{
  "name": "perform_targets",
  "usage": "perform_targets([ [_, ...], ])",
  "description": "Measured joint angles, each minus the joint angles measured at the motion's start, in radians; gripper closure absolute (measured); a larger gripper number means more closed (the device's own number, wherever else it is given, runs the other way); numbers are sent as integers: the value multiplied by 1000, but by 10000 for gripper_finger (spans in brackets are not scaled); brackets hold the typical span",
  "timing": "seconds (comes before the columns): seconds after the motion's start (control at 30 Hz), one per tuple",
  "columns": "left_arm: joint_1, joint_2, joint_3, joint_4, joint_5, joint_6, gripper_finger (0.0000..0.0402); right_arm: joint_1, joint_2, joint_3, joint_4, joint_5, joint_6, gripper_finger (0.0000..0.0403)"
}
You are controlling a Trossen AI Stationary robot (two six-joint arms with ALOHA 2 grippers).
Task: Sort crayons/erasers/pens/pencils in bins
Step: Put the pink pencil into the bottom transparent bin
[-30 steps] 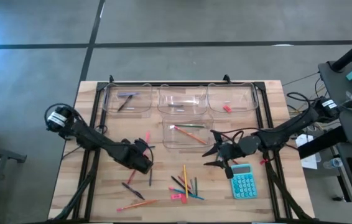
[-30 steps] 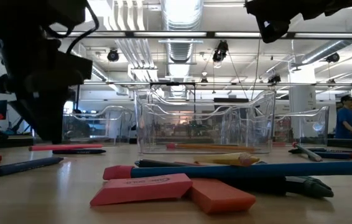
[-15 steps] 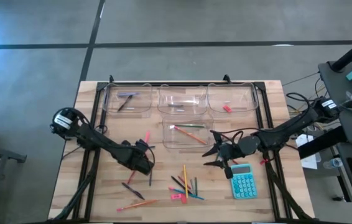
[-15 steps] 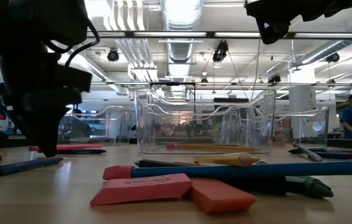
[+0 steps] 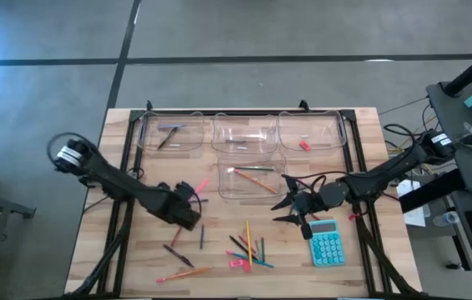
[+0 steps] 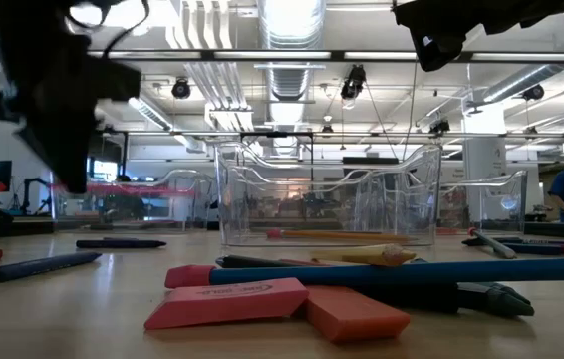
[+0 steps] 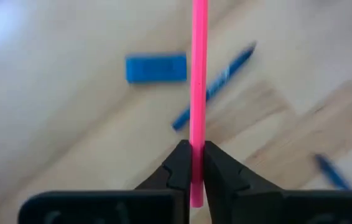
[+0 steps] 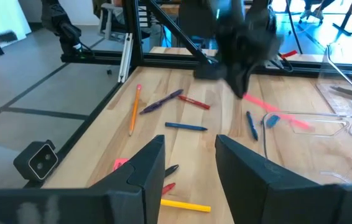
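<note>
Above the table's left half, the left gripper [image 7: 191, 163] pinches a pink pencil [image 7: 198, 81] — carry to the pencil bin [image 5: 253, 180] next; the right gripper [image 8: 190, 158] waits half-open, empty.

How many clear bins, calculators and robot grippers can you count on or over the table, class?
Clear bins: 4
Calculator: 1
Grippers, the left gripper and the right gripper: 2
Total: 7

4 bins [image 5: 251, 133], 1 calculator [image 5: 328, 242], 2 arms; loose sticks too small to count.
</note>
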Motion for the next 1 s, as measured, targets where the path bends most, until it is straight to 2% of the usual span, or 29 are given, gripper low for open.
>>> perform_targets([
  [0.07, 0, -62, 21, -30, -87, 17, 395, 0, 0, 0, 0, 0, -1, 270],
  [0.17, 0, -154, 38, -15, -278, 125, 394, 0, 0, 0, 0, 0, -3, 269],
  [0.23, 13, -205, 41, 77, -370, 287, 394, 0, 0, 0, 1, 0, -8, 269],
  [0.3, 44, -234, 42, 257, -388, 510, 393, 0, 0, 0, 1, 1, -13, 269],
  [0.4, 107, -239, 41, 528, -340, 794, 393, 0, 0, -1, 1, 3, -16, 271],
  [0.5, 184, -193, 60, 649, -235, 960, 393, 0, 0, -1, 5, 10, -12, 274],
  [0.73, 325, -22, 110, 658, -38, 1080, 393, 1, -1, 0, 9, 10, 48, 280],
  [1.0, 335, 121, 175, 667, -22, 1166, 391, 2, 0, 0, 9, 10, 43, 280],
])
